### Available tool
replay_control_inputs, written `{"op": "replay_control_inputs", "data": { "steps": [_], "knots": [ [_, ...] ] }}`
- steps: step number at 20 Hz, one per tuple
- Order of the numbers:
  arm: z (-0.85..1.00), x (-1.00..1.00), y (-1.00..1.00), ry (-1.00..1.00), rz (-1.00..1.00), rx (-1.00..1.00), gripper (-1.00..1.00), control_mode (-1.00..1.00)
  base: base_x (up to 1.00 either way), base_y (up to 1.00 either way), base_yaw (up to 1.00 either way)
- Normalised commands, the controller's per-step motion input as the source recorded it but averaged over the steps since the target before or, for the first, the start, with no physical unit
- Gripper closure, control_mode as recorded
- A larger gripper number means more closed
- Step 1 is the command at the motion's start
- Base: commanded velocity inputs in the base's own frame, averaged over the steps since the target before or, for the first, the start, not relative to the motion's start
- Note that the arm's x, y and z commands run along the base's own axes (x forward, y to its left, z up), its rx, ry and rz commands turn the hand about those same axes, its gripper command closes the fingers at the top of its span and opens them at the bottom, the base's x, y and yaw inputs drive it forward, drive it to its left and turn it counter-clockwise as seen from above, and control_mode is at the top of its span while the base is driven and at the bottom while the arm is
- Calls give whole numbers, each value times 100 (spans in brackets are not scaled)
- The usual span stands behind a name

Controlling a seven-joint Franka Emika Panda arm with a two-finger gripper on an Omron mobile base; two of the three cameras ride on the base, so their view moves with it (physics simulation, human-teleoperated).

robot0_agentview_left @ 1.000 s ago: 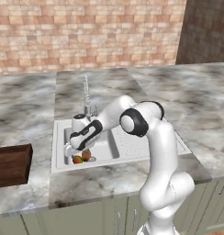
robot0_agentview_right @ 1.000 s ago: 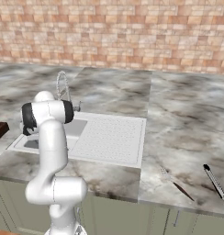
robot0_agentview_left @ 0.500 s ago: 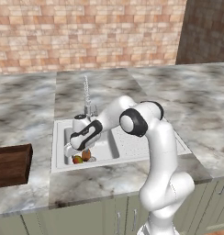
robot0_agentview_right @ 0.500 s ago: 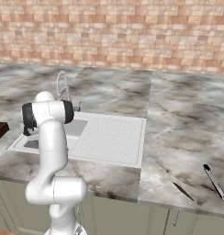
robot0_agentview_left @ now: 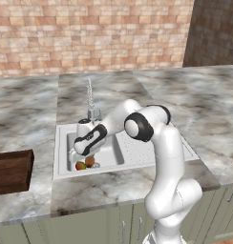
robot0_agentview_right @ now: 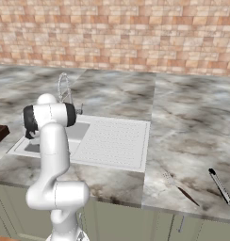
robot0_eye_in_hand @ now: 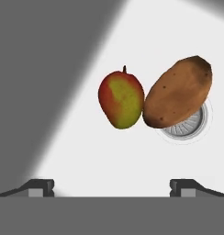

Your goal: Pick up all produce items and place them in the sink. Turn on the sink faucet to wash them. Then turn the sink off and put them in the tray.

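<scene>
While the tool (robot0_eye_in_hand: 112, 186) hangs spread above the sink (robot0_agentview_left: 61, 164) basin, the firm, smooth red-and-green fruit (robot0_eye_in_hand: 121, 99), touching the brown oval (robot0_eye_in_hand: 177, 92), probably wants a grip across its narrow middle.

Red-and-yellow-green fruit (robot0_eye_in_hand: 121, 99), speckled brown oval (robot0_eye_in_hand: 177, 92), both lay in the white sink (robot0_agentview_left: 107, 153). Grey-veined marble counter (robot0_agentview_left: 37, 107), dark brown tray (robot0_agentview_left: 11, 171), red-tan brick wall (robot0_agentview_left: 90, 33) behind.

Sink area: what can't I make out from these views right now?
- Faucet lever: too small in the left base view to read its position.
- Drain: partly covered by the brown oval in the hand view.
- Tray: cut by the left edge.
- Basin: blocked by the arm, right base view.
</scene>
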Motion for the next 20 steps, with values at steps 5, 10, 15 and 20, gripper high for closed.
{"op": "replay_control_inputs", "data": {
  "steps": [5,10,15,20],
  "knots": [
    [-5,-1,-23,0,0,0,-100,-100,0,0,0],
    [-17,4,0,0,2,0,-100,-100,0,0,0],
    [-22,1,4,-1,3,0,-100,-100,0,0,0],
    [-14,0,12,-2,4,1,-100,-100,0,0,0]
  ]
}}
